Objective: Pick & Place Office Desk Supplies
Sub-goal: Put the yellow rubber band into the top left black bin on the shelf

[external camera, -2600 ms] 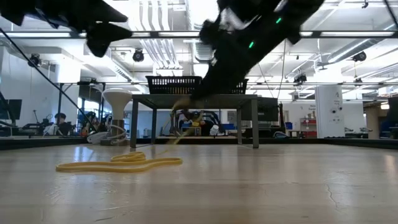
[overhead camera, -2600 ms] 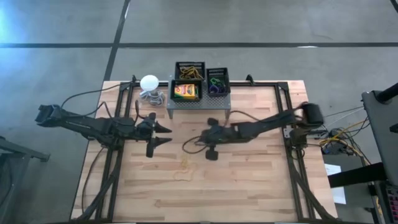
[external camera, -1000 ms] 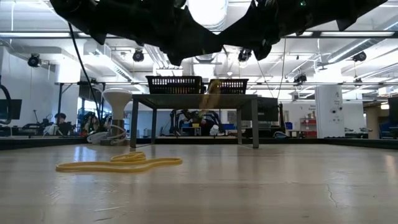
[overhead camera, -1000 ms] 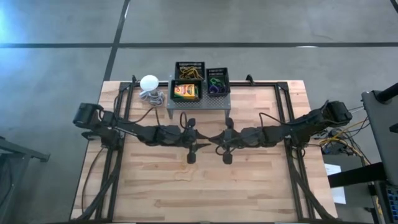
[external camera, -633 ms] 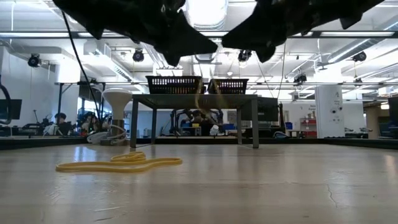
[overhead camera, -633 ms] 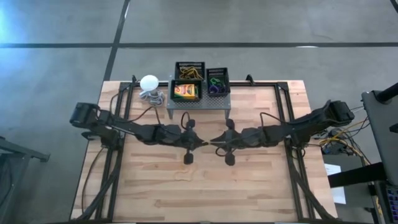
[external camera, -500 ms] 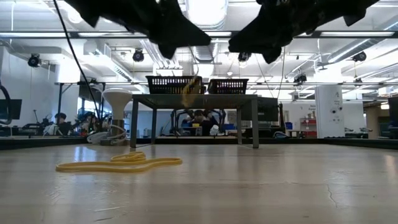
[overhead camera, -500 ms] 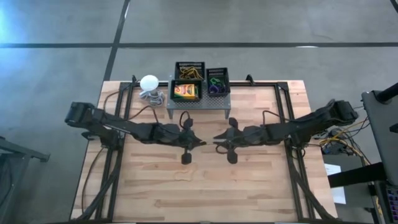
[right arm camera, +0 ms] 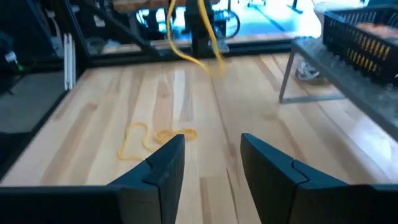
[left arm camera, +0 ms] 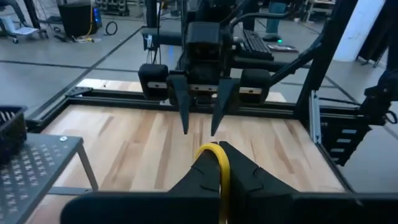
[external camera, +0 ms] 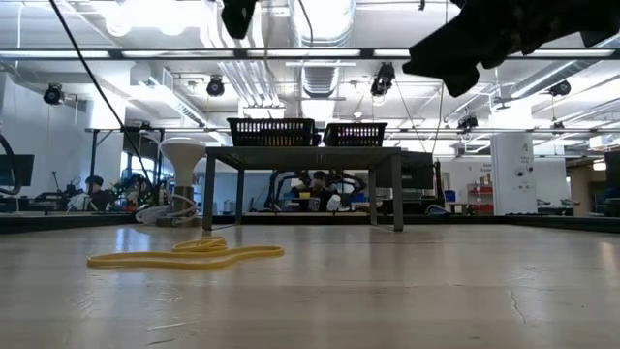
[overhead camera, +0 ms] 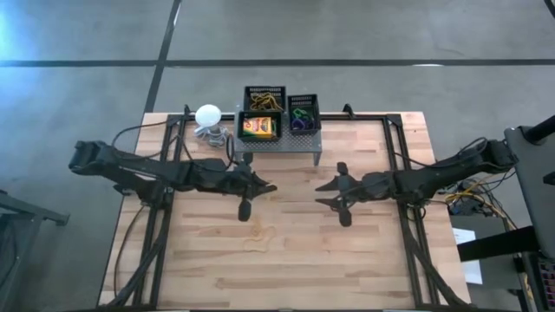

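L claw point(left arm camera: 217, 163) clenched on rubber band point(left arm camera: 219, 167); R claw point(right arm camera: 211, 158) released, nothing held.

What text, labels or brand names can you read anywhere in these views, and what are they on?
No text can be read in any view.
Yellow-and-green flat box in a black mesh tray on the grey stand: its top carries printing, too small and blurred to read.
Arms, table and room behind: no legible label, number or sign.
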